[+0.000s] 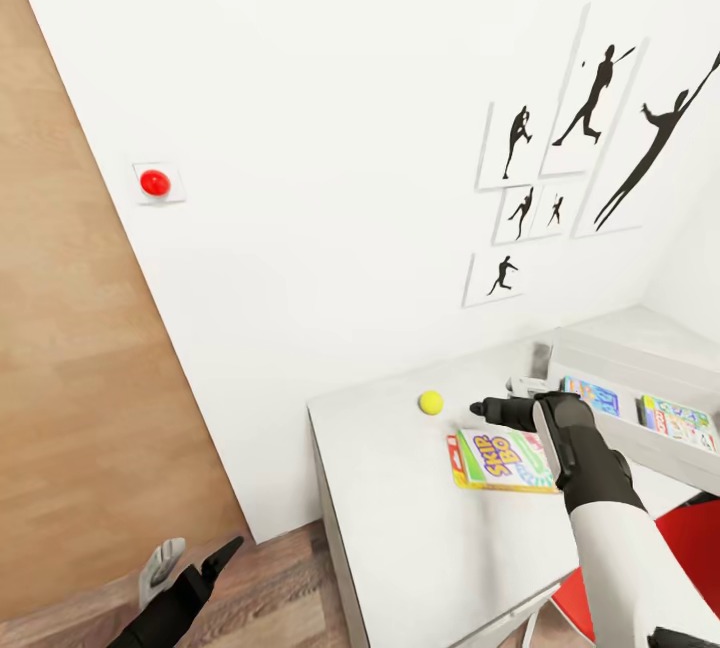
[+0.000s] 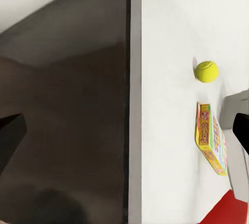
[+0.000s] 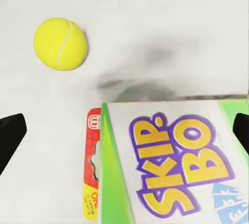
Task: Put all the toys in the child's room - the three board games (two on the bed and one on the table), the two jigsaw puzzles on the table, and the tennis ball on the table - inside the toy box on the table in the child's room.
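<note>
Skip-Bo box (image 1: 503, 461): lies flat on the surface at lower centre-right of the head view, directly under the right tool, with nothing gripping it; the right wrist view shows its white lid with purple-edged yellow lettering, a green edge and a red-and-yellow side band (image 3: 171, 172).
Right tool (image 1: 503, 412): black, hovering just over the far edge of the Skip-Bo box, fingers spread wide with nothing between them; in the right wrist view the two fingertips (image 3: 10, 136) sit at opposite edges of the frame.
Tennis ball (image 1: 431, 402): yellow-green, on the bare surface just left of the right tool's tip and just beyond the box's far left corner, apart from both; also seen at upper left of the right wrist view (image 3: 60, 43).
Left tool (image 1: 190, 568): low at bottom left of the head view, over the wood-plank floor (image 1: 270, 578), off the surface; fingers apart and empty.
Surface (image 1: 400, 528): pale grey-white desk top, lower centre to right.
Toy box (image 1: 640, 448): light grey tray at right, past the right tool; a small blue game box (image 1: 592, 395) and a green-edged illustrated box (image 1: 680, 423) lie inside.
Wall (image 1: 330, 128): white, with black baseball-player silhouette pictures (image 1: 590, 138) at upper right and a red round button (image 1: 155, 182) at left.
Red chair (image 1: 690, 538): bottom right, beside the right arm.
</note>
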### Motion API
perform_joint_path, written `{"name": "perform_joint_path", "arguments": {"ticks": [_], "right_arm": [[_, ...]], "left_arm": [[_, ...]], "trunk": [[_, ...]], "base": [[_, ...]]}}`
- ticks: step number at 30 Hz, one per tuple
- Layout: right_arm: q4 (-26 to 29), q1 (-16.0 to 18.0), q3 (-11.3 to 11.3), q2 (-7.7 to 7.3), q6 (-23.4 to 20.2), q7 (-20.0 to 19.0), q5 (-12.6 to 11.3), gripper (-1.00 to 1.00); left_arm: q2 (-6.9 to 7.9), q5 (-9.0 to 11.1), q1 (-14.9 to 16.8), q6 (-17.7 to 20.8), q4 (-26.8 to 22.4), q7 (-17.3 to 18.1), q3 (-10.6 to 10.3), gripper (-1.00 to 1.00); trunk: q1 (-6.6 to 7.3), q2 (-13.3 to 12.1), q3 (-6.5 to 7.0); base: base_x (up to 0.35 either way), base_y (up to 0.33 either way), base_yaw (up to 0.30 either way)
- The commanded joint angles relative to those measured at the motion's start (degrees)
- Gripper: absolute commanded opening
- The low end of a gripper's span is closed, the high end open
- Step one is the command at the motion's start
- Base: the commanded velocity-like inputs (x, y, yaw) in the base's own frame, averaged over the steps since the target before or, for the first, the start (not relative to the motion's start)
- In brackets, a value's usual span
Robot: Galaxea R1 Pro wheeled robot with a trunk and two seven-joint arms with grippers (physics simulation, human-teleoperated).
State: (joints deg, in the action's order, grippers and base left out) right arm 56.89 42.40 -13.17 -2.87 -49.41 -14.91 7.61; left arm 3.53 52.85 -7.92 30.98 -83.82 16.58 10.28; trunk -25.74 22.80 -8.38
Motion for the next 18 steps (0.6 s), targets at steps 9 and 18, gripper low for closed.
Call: {"name": "perform_joint_path", "arguments": {"ticks": [9, 18], "right_arm": [[-6.3, 3.8, -0.1, -1.30, 1.9, -0.3, 0.7, 1.00], [-14.8, 7.8, -0.1, -2.80, 4.5, -0.3, 0.7, 1.00]], "left_arm": [[-0.01, 0.2, 0.0, 0.4, 0.0, -0.2, 0.1, 1.00], [-0.01, 0.2, 0.0, 0.5, 0.0, -0.2, 0.1, 1.00]], "trunk": [[-0.05, 0.1, -0.11], [-0.05, 0.1, -0.11]], "base": [[0.051, 0.028, 0.000], [0.008, 0.005, 0.000]]}}
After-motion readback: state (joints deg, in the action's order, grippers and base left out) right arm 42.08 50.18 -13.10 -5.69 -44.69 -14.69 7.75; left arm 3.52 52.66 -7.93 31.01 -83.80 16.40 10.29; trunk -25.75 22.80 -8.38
